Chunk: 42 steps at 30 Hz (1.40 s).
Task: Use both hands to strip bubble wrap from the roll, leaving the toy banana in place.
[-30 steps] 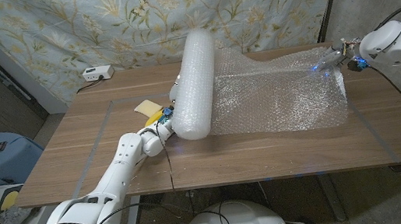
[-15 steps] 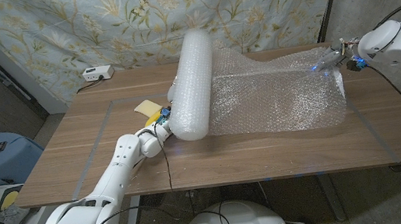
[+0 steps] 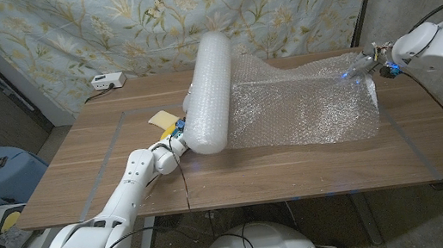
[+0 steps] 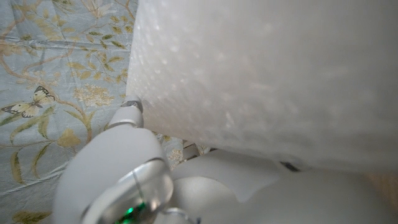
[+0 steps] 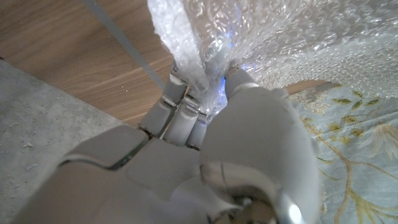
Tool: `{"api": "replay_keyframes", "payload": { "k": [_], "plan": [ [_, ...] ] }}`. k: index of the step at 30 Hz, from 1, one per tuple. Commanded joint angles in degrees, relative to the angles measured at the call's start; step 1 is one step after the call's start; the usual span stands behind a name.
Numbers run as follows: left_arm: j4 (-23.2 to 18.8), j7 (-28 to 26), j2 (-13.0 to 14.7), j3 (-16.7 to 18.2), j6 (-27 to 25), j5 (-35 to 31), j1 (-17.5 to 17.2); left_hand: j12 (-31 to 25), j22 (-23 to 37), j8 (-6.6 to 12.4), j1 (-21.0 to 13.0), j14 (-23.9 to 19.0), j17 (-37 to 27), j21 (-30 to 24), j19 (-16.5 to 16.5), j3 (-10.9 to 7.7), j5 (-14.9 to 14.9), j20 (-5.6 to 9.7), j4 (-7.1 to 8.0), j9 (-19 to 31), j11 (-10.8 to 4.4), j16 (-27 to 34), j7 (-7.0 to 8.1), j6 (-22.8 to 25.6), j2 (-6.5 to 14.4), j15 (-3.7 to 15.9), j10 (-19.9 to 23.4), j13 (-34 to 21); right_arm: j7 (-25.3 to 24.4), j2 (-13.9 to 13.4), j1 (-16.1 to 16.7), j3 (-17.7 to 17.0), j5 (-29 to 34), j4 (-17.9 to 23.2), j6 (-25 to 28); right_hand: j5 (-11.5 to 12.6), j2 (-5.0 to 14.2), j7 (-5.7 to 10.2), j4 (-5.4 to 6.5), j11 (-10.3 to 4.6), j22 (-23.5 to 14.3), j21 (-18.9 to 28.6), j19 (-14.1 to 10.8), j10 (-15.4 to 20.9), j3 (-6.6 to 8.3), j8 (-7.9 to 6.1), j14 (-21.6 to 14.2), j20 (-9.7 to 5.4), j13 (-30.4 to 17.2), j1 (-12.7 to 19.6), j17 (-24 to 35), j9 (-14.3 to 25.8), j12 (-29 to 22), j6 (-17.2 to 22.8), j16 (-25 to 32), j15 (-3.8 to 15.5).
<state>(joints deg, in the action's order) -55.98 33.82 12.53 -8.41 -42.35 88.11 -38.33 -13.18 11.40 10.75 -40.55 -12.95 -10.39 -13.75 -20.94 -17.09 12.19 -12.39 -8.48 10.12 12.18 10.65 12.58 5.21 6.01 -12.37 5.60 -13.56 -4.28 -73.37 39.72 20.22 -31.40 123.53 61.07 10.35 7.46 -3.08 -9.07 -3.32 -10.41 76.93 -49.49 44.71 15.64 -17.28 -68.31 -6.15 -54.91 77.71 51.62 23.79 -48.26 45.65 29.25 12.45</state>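
roll [image 3: 207, 95] shifted left | right hand [image 3: 366, 61] still grips bubble wrap [image 3: 306, 108]

Wooden worktop [image 3: 82, 183] across mid-frame, bearing a bubble wrap roll [image 3: 207, 95] at centre, its unrolled sheet [image 3: 306, 108] spread toward the right, a yellow toy banana [image 3: 164, 119] left of the roll, and a white box [image 3: 108, 81] at upper left.

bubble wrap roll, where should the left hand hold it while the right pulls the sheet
Around the roll's middle, from the robot's left, where the left hand already presses. The cylinder lies angled across the table and the sheet feeds off rightward toward the right hand, so that flank is bare and opposes the pull.
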Motion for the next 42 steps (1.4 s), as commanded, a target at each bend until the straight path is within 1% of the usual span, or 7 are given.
{"api": "replay_keyframes", "payload": {
  "k": [1, 8, 17, 21, 30, 33, 42],
  "plan": [
    [0.82, 2.03, -0.19, -0.35, 0.41, -0.84, 0.60, -0.16, 0.06, -0.02, 0.36, 0.55, -0.19, 0.14, 0.30, 0.26, 0.03, 0.13, -0.02, 0.21, 0.08, 0.04, -0.02, -0.06, 0.00, -0.35, -0.21, -0.10, 0.63, 0.59, -0.15, -0.02, 0.29, -0.66, -1.02, 0.45, 0.21, 0.18, 0.14, -0.22, -0.04, -0.27, 0.37, 0.45, 0.10, 0.17, -0.19, -6.67, -0.26, 0.48, 0.17, 0.22, 0.21, 0.33, -0.13, 0.04],
    [0.78, 2.36, 0.05, -0.45, 0.02, -1.10, 0.69, -0.35, 0.08, -0.02, 0.30, 0.44, -0.19, 0.13, 0.20, 0.22, 0.04, 0.14, -0.12, 0.20, 0.06, 0.09, -0.01, 0.08, 0.06, -0.35, 0.11, -0.08, 0.24, 0.28, 1.65, -2.51, -1.94, -0.11, -0.94, 0.54, 0.45, -0.12, 1.25, 0.22, 0.12, -0.68, 0.96, -0.22, -0.17, 0.38, 0.91, -6.48, 0.26, -1.60, -0.27, 0.33, 0.98, 0.07, -1.21, -0.23],
    [0.09, 2.27, 0.33, -0.33, -0.25, -1.04, 0.24, -0.39, 0.10, -0.04, 0.01, 0.27, -0.19, 0.09, 0.08, 0.05, 0.09, 0.15, -0.18, 0.21, 0.06, 0.10, -0.01, 0.05, 0.31, -0.36, 0.11, -0.08, 0.56, -0.85, 3.21, -4.68, -4.35, 0.68, -1.85, 0.14, -0.42, -1.39, 5.07, 1.84, 0.57, -2.25, 1.26, 0.21, -2.24, 1.46, 2.37, -6.09, 4.60, -11.01, -0.58, -0.34, 3.30, -0.43, -3.69, -0.05],
    [-0.62, 1.99, 0.44, -0.18, -0.28, -0.79, -0.26, -0.39, 0.10, -0.04, -0.15, 0.17, -0.20, 0.08, 0.05, -0.04, 0.09, 0.15, -0.22, 0.21, 0.05, 0.11, -0.01, 0.06, 0.38, -0.37, 0.07, -0.08, 1.36, -1.38, 3.49, -5.21, -5.41, 0.71, -2.38, -0.07, -0.90, -1.86, 6.32, 1.96, 0.72, -3.22, 0.91, 0.57, -2.88, 2.06, 2.57, -6.06, 6.30, -14.44, -0.76, -0.74, 3.99, -0.62, -4.71, -0.09],
    [-2.08, 1.46, 0.75, 0.01, 0.01, -0.30, -1.25, -0.45, 0.12, -0.06, -0.54, 0.04, -0.20, 0.03, -0.04, -0.24, 0.13, 0.15, -0.25, 0.22, 0.05, 0.10, -0.01, -0.04, 0.59, -0.38, 0.13, -0.10, 3.50, -2.36, 2.75, -4.69, -6.32, 0.73, -3.50, -0.31, -1.62, -2.93, 7.75, 3.40, 0.86, -5.14, 0.08, 0.00, -3.38, 3.39, 4.09, -5.89, 9.50, -18.82, -0.93, -1.35, 5.84, -1.73, -6.77, -0.23],
    [-2.66, 1.27, 0.91, 0.10, 0.18, -0.08, -1.67, -0.49, 0.13, -0.02, -0.67, 0.01, -0.20, 0.02, -0.07, -0.30, 0.15, 0.15, -0.25, 0.21, 0.04, 0.10, -0.01, 0.06, 0.62, -0.38, 0.22, -0.11, 5.21, -2.81, 2.03, -4.19, -6.58, 0.47, -3.99, -0.37, -2.29, -3.32, 8.29, 4.50, 0.93, -6.08, -0.28, -0.31, -3.72, 4.07, 4.57, -5.63, 10.97, -20.65, -1.77, -1.62, 6.71, -2.51, -7.96, -0.82],
    [-4.31, 0.79, 1.31, 0.30, 0.77, 0.65, -2.86, -0.50, 0.13, -0.07, -0.87, -0.05, -0.20, 0.03, -0.03, -0.39, 0.17, 0.14, -0.24, 0.22, 0.01, 0.09, 0.00, -0.13, 0.70, -0.40, 0.24, -0.12, 7.83, -3.42, 1.12, -3.67, -7.18, 0.33, -5.32, -0.18, -3.65, -4.41, 9.94, 5.91, 1.08, -8.49, -1.48, -1.37, -4.57, 5.43, 6.04, -5.20, 14.12, -25.14, -4.11, -2.40, 8.70, -4.10, -10.83, -2.44]
  ]
}}
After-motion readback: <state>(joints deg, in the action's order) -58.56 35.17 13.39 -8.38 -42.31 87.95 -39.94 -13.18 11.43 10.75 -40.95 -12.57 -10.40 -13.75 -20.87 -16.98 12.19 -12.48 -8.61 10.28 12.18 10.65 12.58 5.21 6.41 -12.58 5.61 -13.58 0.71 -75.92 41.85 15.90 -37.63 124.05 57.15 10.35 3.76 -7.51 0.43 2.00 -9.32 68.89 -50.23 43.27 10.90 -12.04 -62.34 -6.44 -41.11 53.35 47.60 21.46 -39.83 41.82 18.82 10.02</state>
